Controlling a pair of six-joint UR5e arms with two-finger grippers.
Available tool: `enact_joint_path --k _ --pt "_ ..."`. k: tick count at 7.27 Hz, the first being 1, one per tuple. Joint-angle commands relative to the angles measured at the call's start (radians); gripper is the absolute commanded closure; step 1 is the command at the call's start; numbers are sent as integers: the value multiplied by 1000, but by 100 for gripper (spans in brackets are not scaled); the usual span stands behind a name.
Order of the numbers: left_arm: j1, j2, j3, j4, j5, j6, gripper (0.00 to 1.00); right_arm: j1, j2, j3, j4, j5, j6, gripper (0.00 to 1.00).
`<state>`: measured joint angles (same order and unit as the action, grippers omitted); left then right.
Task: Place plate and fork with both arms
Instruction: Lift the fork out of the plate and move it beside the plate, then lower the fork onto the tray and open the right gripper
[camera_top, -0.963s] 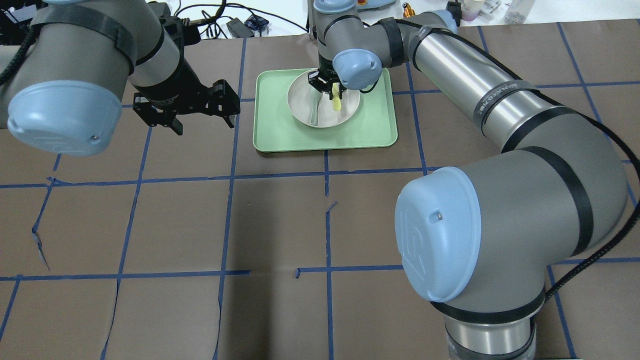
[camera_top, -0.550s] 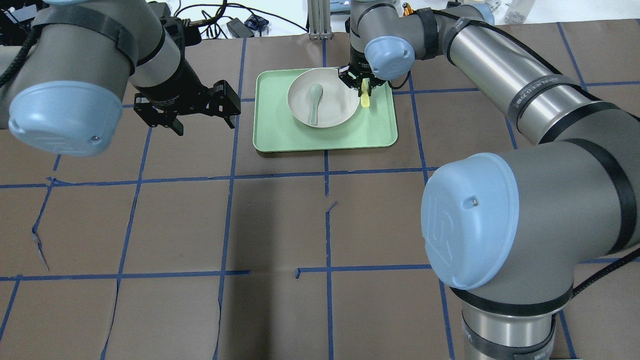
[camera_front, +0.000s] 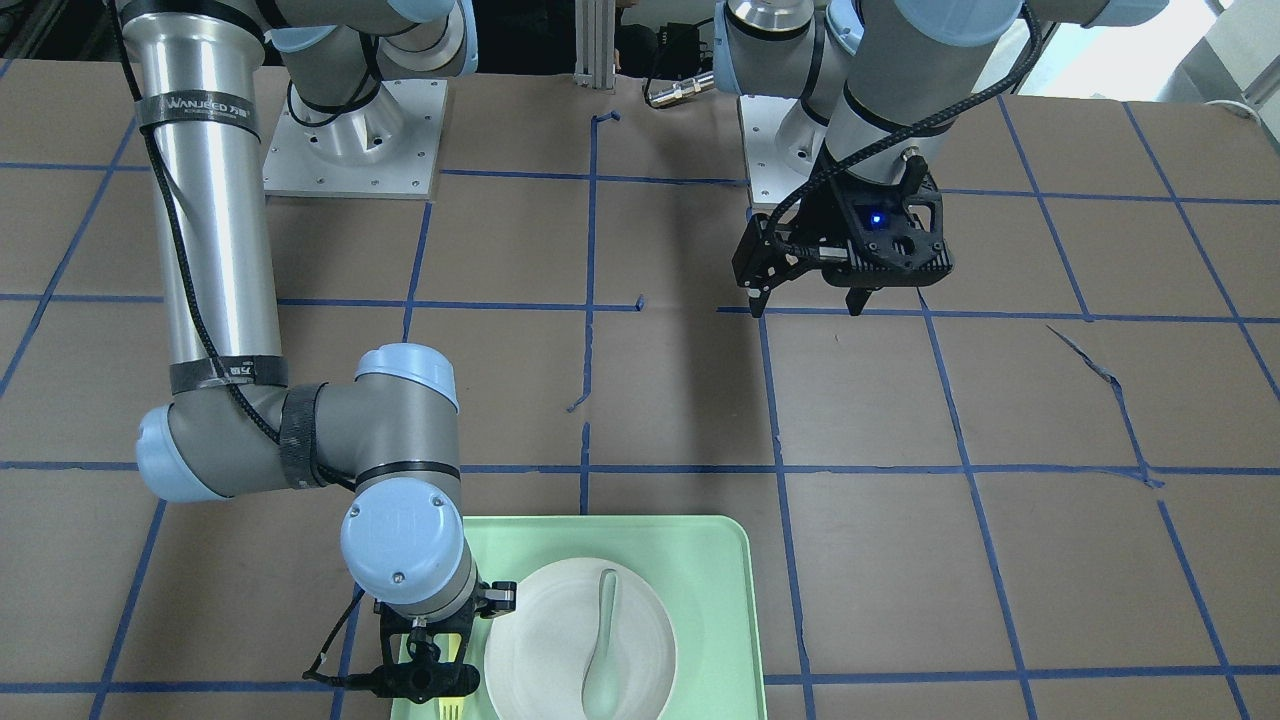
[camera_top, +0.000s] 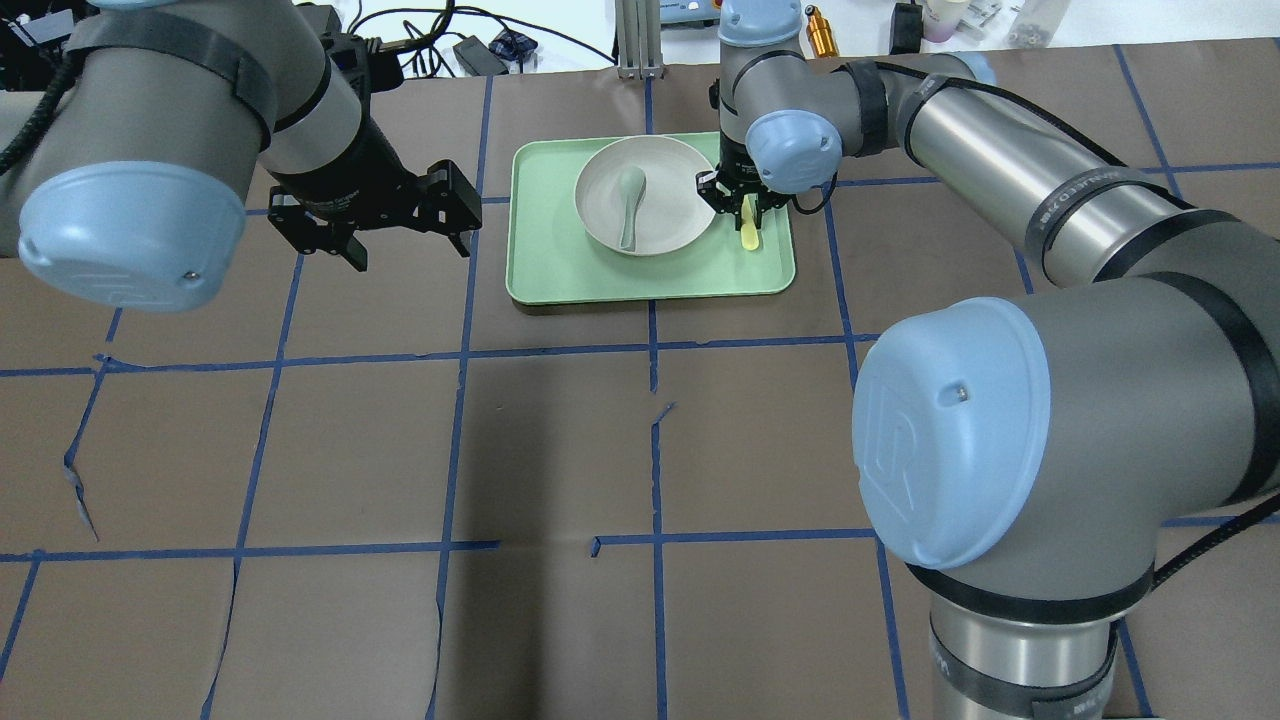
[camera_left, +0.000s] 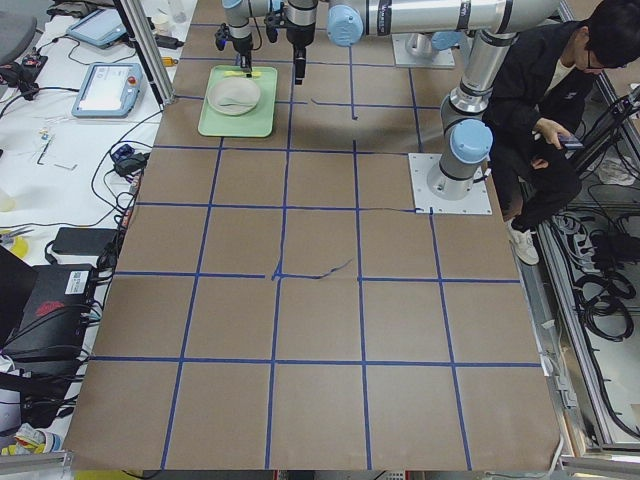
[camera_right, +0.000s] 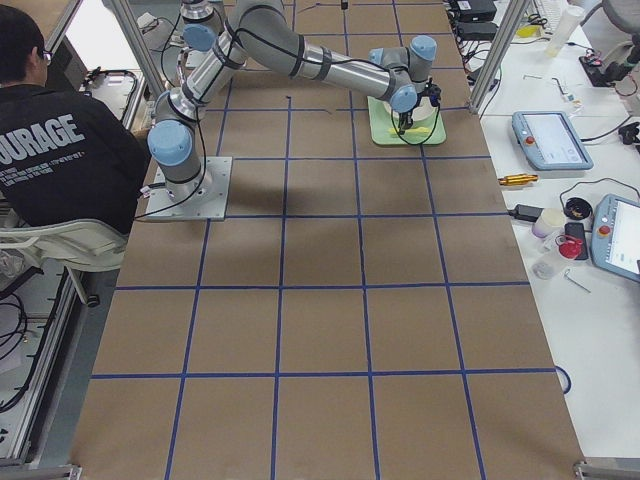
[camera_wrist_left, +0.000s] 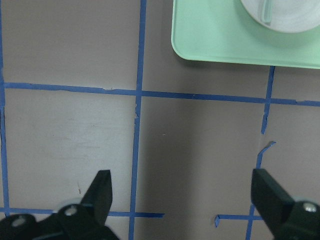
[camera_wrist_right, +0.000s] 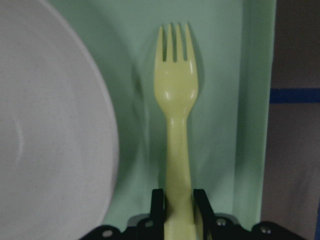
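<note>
The off-white plate (camera_top: 665, 190) sits on the mint-green tray (camera_top: 560, 260) at the far middle of the table. My right gripper (camera_top: 742, 203) is shut on the handle of the yellow fork (camera_top: 748, 234). It holds the fork low over the tray's right strip, just beside the plate, tines pointing away from the robot. The right wrist view shows the fork (camera_wrist_right: 176, 100) between the plate rim (camera_wrist_right: 45, 125) and the tray's raised edge. I cannot tell if the fork touches the tray. My left gripper (camera_top: 410, 250) is open and empty, hovering left of the tray.
A pale grey-green spoon (camera_top: 628, 205) lies in the plate. Blue tape lines grid the brown table. Cables and small items lie beyond the far edge. An operator (camera_left: 545, 110) sits beside the robot's base.
My right gripper carried the fork from over the plate to the right, then toward the robot, and now holds it over the tray's right strip. The left arm has not moved.
</note>
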<state>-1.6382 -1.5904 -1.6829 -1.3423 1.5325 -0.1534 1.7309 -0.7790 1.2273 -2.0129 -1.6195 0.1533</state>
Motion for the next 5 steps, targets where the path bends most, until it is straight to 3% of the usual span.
enact_joint_path --k 1,2,4,5 --pt "0 0 0 0 0 0 0 -2 -64 35 -24 0 -33 0" --pt "0 0 0 0 0 0 0 -5 -136 78 -18 -2 -65 0" --pt "0 1 0 0 0 -2 0 -33 -382 219 110 -14 -69 0" --pt "0 1 -1 0 1 -2 0 -78 -522 263 244 3 -69 0"
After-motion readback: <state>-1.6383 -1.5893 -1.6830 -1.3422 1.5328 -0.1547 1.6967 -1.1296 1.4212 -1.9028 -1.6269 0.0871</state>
